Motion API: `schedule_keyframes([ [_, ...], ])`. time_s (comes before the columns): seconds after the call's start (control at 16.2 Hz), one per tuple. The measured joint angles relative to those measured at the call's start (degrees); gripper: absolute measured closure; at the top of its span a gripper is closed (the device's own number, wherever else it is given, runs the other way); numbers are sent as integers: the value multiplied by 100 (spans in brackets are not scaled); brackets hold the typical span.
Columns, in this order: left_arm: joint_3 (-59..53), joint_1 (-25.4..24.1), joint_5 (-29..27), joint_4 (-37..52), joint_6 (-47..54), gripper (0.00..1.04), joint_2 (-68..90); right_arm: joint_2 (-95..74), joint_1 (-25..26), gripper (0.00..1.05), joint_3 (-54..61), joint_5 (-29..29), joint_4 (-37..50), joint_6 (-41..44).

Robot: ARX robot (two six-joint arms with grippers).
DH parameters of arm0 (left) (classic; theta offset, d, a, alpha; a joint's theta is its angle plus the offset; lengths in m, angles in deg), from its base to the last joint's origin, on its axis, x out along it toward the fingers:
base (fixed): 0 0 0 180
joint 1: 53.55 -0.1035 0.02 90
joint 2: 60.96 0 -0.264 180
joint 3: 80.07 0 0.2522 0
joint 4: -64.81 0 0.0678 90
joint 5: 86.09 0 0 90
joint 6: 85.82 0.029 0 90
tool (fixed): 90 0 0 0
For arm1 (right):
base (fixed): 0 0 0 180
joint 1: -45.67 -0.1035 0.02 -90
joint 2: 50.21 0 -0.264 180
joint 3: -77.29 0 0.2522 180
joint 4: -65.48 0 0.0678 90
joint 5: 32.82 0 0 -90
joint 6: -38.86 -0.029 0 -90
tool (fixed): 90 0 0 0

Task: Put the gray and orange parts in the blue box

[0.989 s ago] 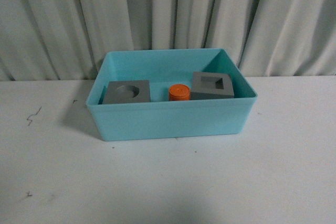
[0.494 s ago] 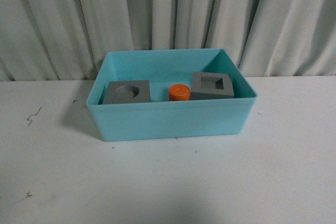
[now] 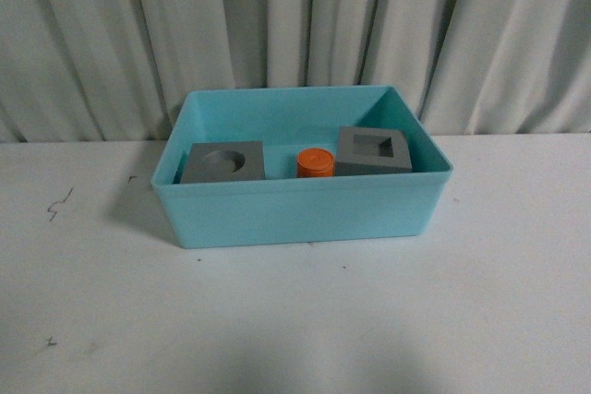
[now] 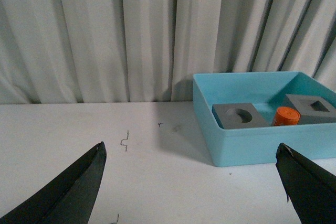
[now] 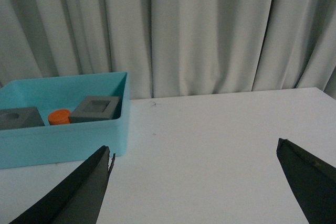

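The blue box (image 3: 300, 214) stands on the white table. Inside it are the gray cube with a round recess (image 3: 223, 162), the orange cylinder (image 3: 314, 163) and the gray cube with a rectangular recess (image 3: 373, 151), side by side. The left wrist view shows the box (image 4: 252, 142) with the round-recess cube (image 4: 240, 116), the cylinder (image 4: 286, 116) and the other cube (image 4: 311, 108). The right wrist view shows the box (image 5: 63, 140), cylinder (image 5: 59, 116) and rectangular-recess cube (image 5: 96, 109). My left gripper (image 4: 191, 153) and right gripper (image 5: 194, 153) are open and empty, away from the box. Neither arm shows in the front view.
A pale curtain (image 3: 295, 34) hangs behind the table. Small dark marks (image 3: 58, 205) lie on the table left of the box. The table's far right edge (image 5: 325, 94) shows in the right wrist view.
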Motion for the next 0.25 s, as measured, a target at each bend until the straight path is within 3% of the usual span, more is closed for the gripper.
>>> schedule_keyframes([
  [0.25, 0, 0, 0, 0, 0, 7, 0, 0, 0, 6, 0, 0, 0, 0],
])
